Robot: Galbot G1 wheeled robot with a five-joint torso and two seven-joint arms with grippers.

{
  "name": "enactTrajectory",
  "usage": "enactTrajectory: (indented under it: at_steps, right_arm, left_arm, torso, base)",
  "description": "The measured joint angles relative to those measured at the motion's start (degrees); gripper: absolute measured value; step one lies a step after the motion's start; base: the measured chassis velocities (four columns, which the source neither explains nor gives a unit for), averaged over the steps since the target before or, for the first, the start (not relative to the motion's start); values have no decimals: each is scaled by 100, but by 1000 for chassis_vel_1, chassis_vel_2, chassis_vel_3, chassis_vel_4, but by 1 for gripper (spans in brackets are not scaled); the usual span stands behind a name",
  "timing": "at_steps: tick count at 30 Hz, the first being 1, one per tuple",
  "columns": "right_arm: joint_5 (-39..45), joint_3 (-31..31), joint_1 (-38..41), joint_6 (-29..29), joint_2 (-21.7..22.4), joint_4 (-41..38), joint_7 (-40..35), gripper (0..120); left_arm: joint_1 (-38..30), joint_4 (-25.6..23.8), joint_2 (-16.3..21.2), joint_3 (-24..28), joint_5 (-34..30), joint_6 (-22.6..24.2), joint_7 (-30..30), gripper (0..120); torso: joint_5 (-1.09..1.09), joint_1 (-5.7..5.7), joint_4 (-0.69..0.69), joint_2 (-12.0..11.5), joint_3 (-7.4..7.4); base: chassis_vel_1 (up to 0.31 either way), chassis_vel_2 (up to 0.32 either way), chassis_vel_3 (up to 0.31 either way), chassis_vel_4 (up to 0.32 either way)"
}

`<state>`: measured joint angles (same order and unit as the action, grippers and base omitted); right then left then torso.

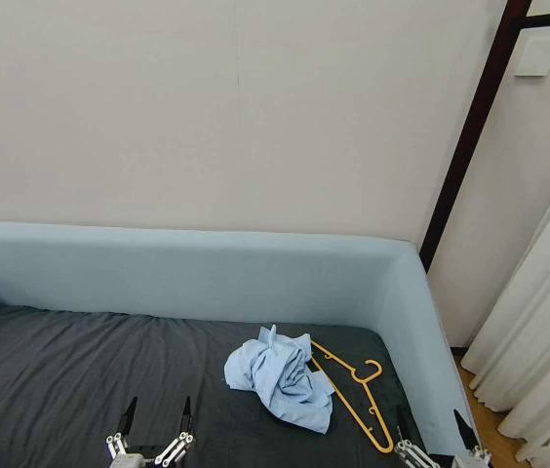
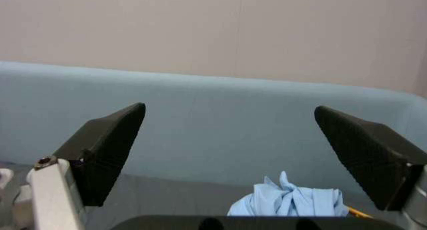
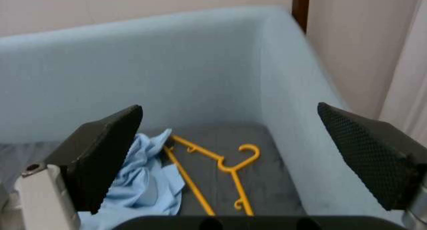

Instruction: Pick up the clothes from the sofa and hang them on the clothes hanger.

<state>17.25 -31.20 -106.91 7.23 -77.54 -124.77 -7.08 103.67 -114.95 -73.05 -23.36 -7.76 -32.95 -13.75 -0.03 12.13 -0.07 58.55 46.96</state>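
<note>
The left claw (image 1: 159,402) sits low and left of centre in the head view. The right claw (image 1: 429,414) is in the lower right corner. Both point forward with fingers spread wide, gripping nothing. The crumpled light-blue clothes (image 1: 280,375) lie lower centre-right on the dark seat of the sofa (image 1: 177,273), touching the yellow clothes hanger (image 1: 353,378), which lies flat on their right.
</note>
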Motion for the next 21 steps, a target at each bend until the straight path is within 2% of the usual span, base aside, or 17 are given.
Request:
enactTrajectory:
  at_steps: [3, 5, 9, 10, 11, 14, 15, 16, 18, 20, 21]
  right_arm:
    - [768, 5, 255, -419, 735, 114, -105, 100]
    - [937, 12, 313, -488, 889, 144, -121, 100]
    - [1965, 192, 984, -1296, 1748, 166, -302, 100]
    - [2178, 251, 1207, -1463, 1918, 160, -363, 100]
    - [2178, 251, 1207, -1463, 1918, 160, -363, 100]
    - [2551, 406, 1798, -1798, 2351, 249, -453, 100]
    - [2701, 566, 2048, -1904, 2530, 353, -491, 100]
    - [2701, 566, 2048, -1904, 2530, 353, -491, 100]
    - [3111, 1127, 2685, -2141, 2892, 636, -577, 100]
    - [3523, 1858, 3560, -2309, 3196, 1020, -663, 100]
    - [3523, 1858, 3560, -2309, 3196, 1020, -663, 100]
  left_arm:
    - [-8, 102, -33, 19, 14, -14, 58, 100]
    - [-18, 132, -39, 30, 18, -14, 77, 100]
    - [-28, 311, -70, 100, 85, -19, 164, 100]
    - [-40, 341, -64, 128, 88, -19, 170, 100]
    - [-40, 341, -64, 128, 88, -19, 170, 100]
    - [-162, 441, 9, 262, 81, 29, 189, 100]
    - [-179, 465, 22, 288, 73, 44, 212, 100]
    - [-179, 465, 22, 288, 73, 44, 212, 100]
    - [-139, 487, 14, 286, 60, 22, 247, 100]
    - [-80, 487, -10, 247, 61, -16, 270, 100]
    - [-80, 487, -10, 247, 61, -16, 270, 100]
  torso:
    - [1, 0, 1, 0, 0]
    - [2, 0, 1, 0, 0]
    - [1, 0, -1, -1, 1]
    - [2, 0, 4, 0, 1]
    - [2, 0, 4, 0, 1]
    - [0, 0, 2, -1, 1]
    - [-3, 0, -6, 0, 0]
    - [-3, 0, -6, 0, 0]
    - [1, 0, -4, -1, 1]
    - [-2, 0, 5, -1, 1]
    - [-2, 0, 5, -1, 1]
  base:
    - [0, 0, 0, 0]
    - [0, 0, 0, 0]
    - [0, 0, 0, 0]
    - [0, 0, 0, 0]
    - [0, 0, 0, 0]
    - [0, 0, 0, 0]
    - [0, 0, 0, 0]
    - [0, 0, 0, 0]
    - [0, 0, 0, 0]
    - [0, 0, 0, 0]
    - [0, 0, 0, 0]
